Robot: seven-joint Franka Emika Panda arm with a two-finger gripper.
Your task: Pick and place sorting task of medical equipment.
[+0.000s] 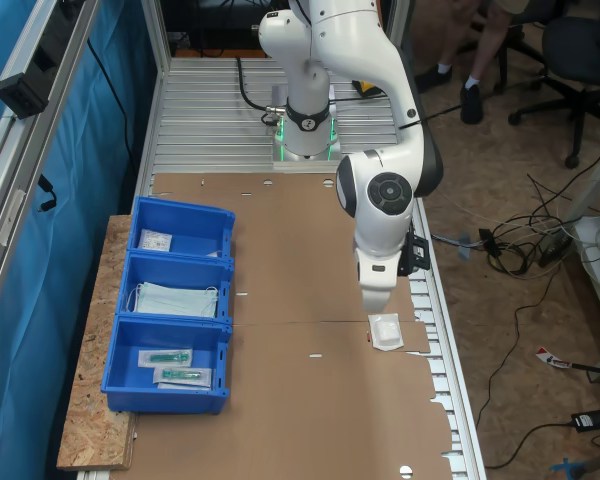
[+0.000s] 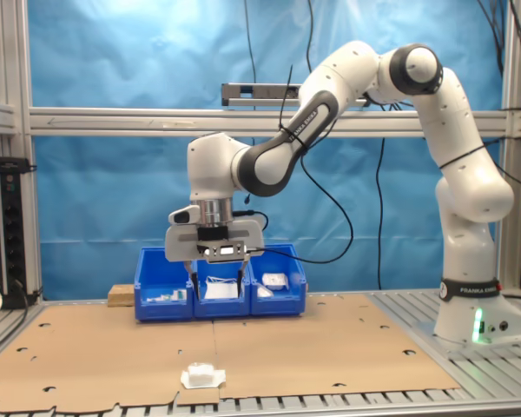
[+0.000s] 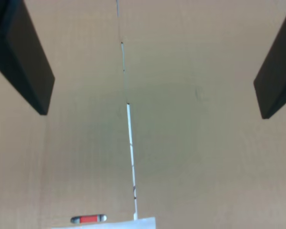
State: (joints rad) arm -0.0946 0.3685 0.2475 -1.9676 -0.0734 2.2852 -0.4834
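On brown cardboard sheet [image 1: 280, 400]: white packet [image 1: 386, 331] near edge; hand [image 2: 217, 271] above, open, empty; blue curtain [image 2: 113, 200] behind.

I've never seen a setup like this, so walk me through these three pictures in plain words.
The white machine is a robot arm bolted to a table. Two cameras watch from outside: the first exterior view looks down from above, the second exterior view looks across the table. The wrist view sits on the arm and looks down between the two dark fingers.

The end effector is open and holds nothing. It hangs above the cardboard sheet, near a small white packet.

Along one edge stand three blue bins: one holds a white packet, one folded face masks, one long clear packets.
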